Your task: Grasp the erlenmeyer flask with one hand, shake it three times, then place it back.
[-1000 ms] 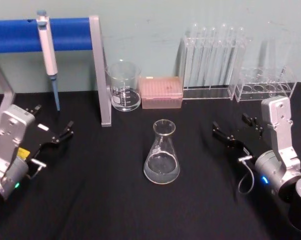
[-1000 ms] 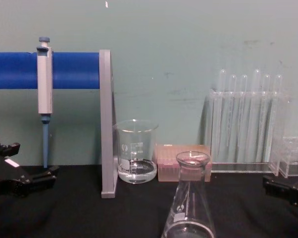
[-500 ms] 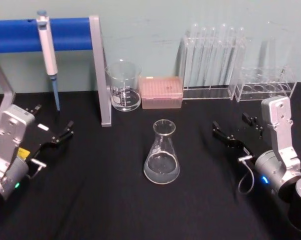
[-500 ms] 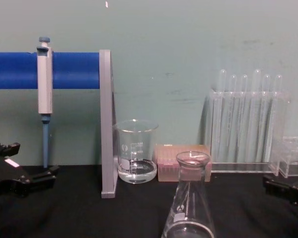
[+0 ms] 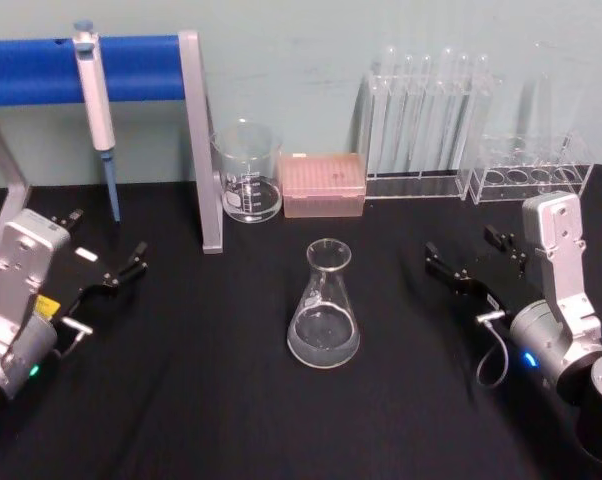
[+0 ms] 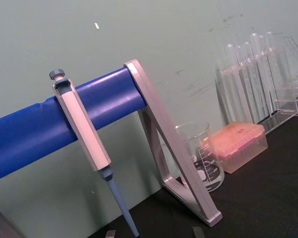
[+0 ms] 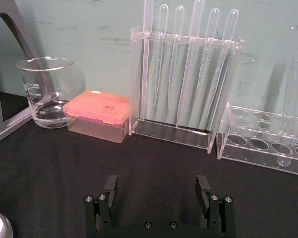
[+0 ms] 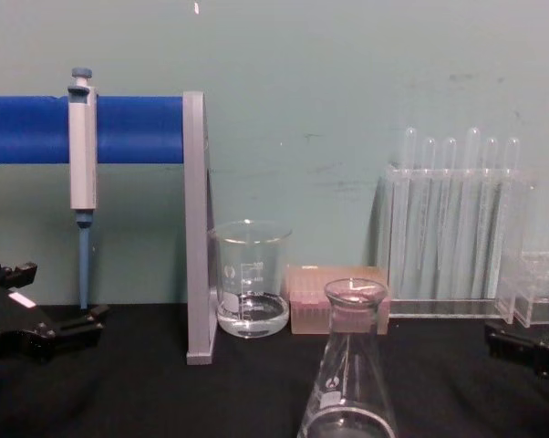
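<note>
Erlenmeyer flask (image 5: pixel 323 312) stands upright mid-table, long axis vertical, neck up, w/ beaker (image 5: pixel 247 172) and pink tip box (image 5: pixel 323 184) behind it. Left gripper (image 5: pixel 103 268) sits at its 9 o'clock, right gripper (image 5: pixel 478 261) at its 3 o'clock, both well apart from the glass. Both have fingers spread and hold nothing. Right looks slightly nearer, so prob. a sideways reach in toward 9 o'clock at neck height.

A grey and blue pipette (image 5: pixel 96 95) hangs on a blue bar (image 5: pixel 41 68) held by a grey upright post (image 5: pixel 203 150). Beside the post stands a glass beaker (image 5: pixel 248 172) with some clear liquid, then a pink tip box (image 5: pixel 322 184). Further along, tall test tubes stand in a clear rack (image 5: pixel 421 125), with a lower clear rack (image 5: pixel 531 170) next to it, all on a black table (image 5: pixel 211 400).
</note>
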`<control>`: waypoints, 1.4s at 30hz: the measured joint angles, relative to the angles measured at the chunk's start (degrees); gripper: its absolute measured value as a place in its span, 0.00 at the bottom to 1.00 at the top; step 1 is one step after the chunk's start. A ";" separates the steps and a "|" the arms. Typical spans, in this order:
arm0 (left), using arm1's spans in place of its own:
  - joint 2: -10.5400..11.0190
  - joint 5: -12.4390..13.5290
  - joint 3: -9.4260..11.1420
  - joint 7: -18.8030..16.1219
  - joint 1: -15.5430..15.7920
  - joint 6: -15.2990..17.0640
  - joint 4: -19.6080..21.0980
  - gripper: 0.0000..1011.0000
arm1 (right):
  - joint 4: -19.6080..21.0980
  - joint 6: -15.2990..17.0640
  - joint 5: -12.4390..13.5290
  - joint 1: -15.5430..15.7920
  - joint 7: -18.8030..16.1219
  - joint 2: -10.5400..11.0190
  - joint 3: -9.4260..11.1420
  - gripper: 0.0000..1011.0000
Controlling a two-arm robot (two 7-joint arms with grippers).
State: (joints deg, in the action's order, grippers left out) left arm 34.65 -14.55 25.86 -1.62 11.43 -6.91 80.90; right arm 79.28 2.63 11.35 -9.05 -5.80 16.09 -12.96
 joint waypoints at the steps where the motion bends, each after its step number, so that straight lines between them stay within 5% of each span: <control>1: 0.00 0.00 0.00 0.00 0.00 0.00 0.00 0.99 | 0.00 0.00 -0.01 0.00 0.00 0.00 0.00 0.99; 42: 0.00 0.00 0.00 0.00 0.00 0.00 0.00 0.99 | 0.00 0.00 -0.01 0.00 -0.01 0.00 0.00 0.99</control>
State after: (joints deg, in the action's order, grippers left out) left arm 34.64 -14.55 25.86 -1.62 11.43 -6.91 80.90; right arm 79.28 2.63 11.35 -9.05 -5.80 16.08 -12.96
